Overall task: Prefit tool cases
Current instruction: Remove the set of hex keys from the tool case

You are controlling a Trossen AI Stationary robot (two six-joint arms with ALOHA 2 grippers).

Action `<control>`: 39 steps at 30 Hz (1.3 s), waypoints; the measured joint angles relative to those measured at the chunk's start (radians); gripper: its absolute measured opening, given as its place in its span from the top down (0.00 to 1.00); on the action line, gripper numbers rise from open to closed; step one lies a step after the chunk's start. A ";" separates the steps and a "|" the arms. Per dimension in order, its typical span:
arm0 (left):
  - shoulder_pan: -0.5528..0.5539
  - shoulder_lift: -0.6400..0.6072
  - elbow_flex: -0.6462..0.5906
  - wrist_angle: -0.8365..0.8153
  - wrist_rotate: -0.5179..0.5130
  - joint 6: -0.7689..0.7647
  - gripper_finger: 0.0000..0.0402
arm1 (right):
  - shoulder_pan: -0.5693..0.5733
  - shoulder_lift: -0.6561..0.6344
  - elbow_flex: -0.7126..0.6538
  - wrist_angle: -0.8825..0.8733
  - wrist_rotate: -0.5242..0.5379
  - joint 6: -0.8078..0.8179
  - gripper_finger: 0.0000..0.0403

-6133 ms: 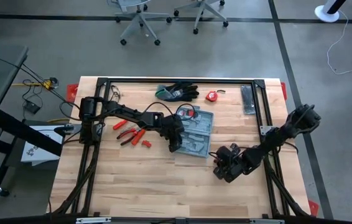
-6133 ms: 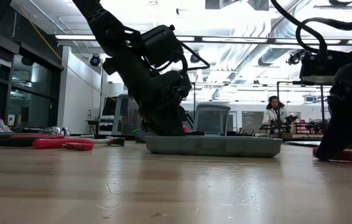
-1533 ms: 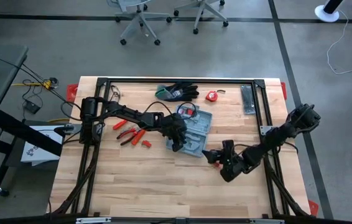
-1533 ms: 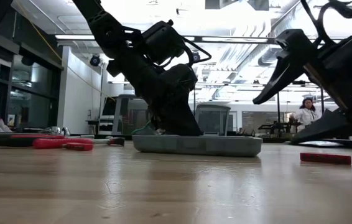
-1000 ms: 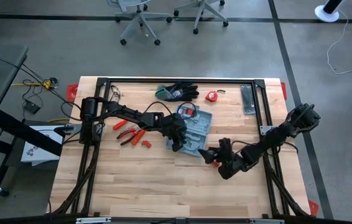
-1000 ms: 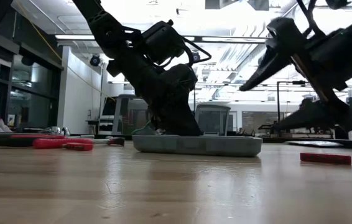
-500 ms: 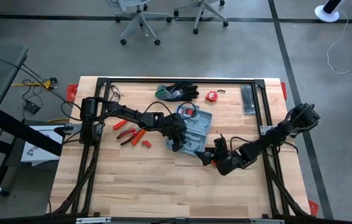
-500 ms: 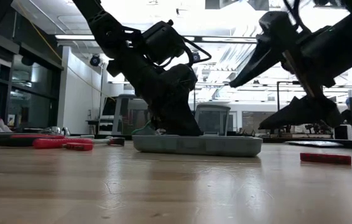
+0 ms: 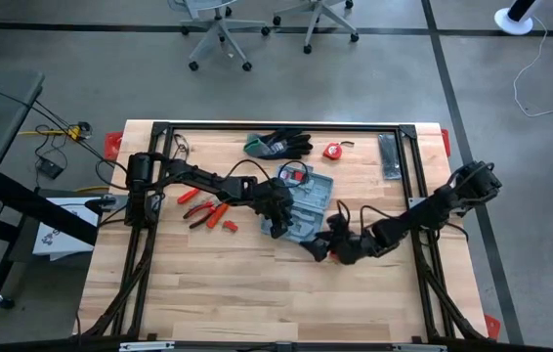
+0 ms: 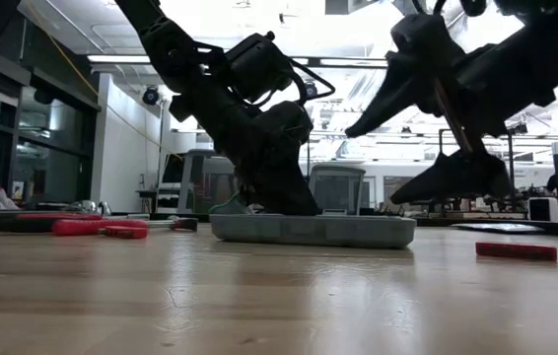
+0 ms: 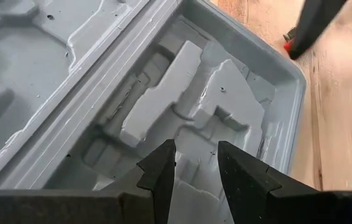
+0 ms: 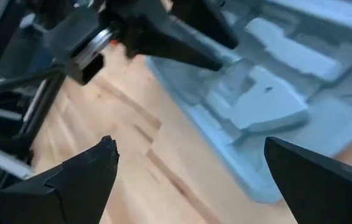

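Closing in on the tool case [image 9: 306, 207] from its near right corner: right hand [image 9: 318, 244], fingers spread wide and empty, now hanging just beside the case's edge after sitting well apart from it, lower on the worktop [image 9: 208, 284], a few seconds back. Seen from the low view, raised above the wood, one finger high and one low, poised over the case's right end [image 10: 387, 230]. Left behind where the right hand was: a small red tool [image 10: 516, 250], flat on the worktop and clear of the case.

Lying open and flat near the middle of the worktop, the grey-blue case, moulded recesses facing up, unmoved over the last second or so after a small slide leftward before that. Planted inside the tray, left hand [image 11: 196, 163], fingers parted only narrowly and down among the recesses; nothing visible between them, and contact with the plastic hard to confirm. Slight change in its pose over the last few seconds.

Meaning for the task, as a judgement: case apparently steadied by the left side while the right comes in to meet it. No tool seated in the recesses in view; red-handled pliers [image 9: 203, 210] untouched to the left.
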 joint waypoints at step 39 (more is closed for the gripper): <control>0.071 -0.032 0.204 -0.289 0.091 0.015 0.99 | -0.088 -0.134 0.000 0.057 -0.138 -0.202 0.17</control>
